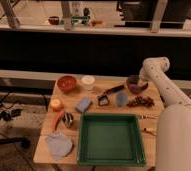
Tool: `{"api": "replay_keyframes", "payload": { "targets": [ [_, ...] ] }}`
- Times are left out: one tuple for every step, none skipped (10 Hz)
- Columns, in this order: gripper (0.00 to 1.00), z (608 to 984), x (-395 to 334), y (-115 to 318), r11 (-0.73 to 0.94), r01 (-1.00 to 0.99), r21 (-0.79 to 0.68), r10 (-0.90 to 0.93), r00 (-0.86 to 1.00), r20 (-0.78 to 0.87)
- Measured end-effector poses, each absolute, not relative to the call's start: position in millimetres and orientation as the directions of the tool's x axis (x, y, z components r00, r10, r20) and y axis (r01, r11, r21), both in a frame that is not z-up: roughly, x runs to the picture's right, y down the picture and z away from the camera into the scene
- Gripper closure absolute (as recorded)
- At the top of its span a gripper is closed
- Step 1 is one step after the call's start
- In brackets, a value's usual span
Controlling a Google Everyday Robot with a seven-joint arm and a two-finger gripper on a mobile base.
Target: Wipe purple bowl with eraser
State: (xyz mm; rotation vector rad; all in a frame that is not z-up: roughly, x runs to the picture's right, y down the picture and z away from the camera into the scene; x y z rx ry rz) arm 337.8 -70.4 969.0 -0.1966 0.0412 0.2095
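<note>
Purple bowl (134,85): far right part of the wooden table (69,100), right of the black-handled brush (109,94). Gripper (142,79): at the end of the white arm (164,92), down at the bowl's right rim; it is nearly shut, and whether it has hold of anything cannot be told. Also present: orange-red bowl (67,83), white cup (88,82), green tray (111,142) at the front.

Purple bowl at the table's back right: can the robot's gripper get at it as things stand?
Probably yes. The gripper is right by the purple bowl, at its right rim, with nothing between them. The black-handled tool lies left of the bowl and the dark red cluster in front of it, out of the way.
</note>
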Motion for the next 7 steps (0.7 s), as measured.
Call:
{"api": "replay_keyframes", "payload": {
  "targets": [
    [0.86,968.5,339.3,-71.3,0.960,-0.210,-0.187,0.202,0.977,-0.062],
    [0.86,968.1,340.9,-71.4,0.960,-0.210,-0.185,0.202,0.977,-0.064],
    [0.86,968.1,340.9,-71.5,0.960,-0.210,-0.185,0.201,0.977,-0.064],
    [0.84,968.2,340.5,-71.6,0.960,-0.210,-0.185,0.201,0.977,-0.064],
    [0.78,968.3,340.2,-71.7,0.960,-0.209,-0.185,0.201,0.978,-0.064],
    [0.66,968.5,339.8,-71.7,0.960,-0.209,-0.185,0.201,0.978,-0.064],
    [0.56,968.4,339.7,-71.8,0.960,-0.209,-0.185,0.201,0.978,-0.063]
  ]
}}
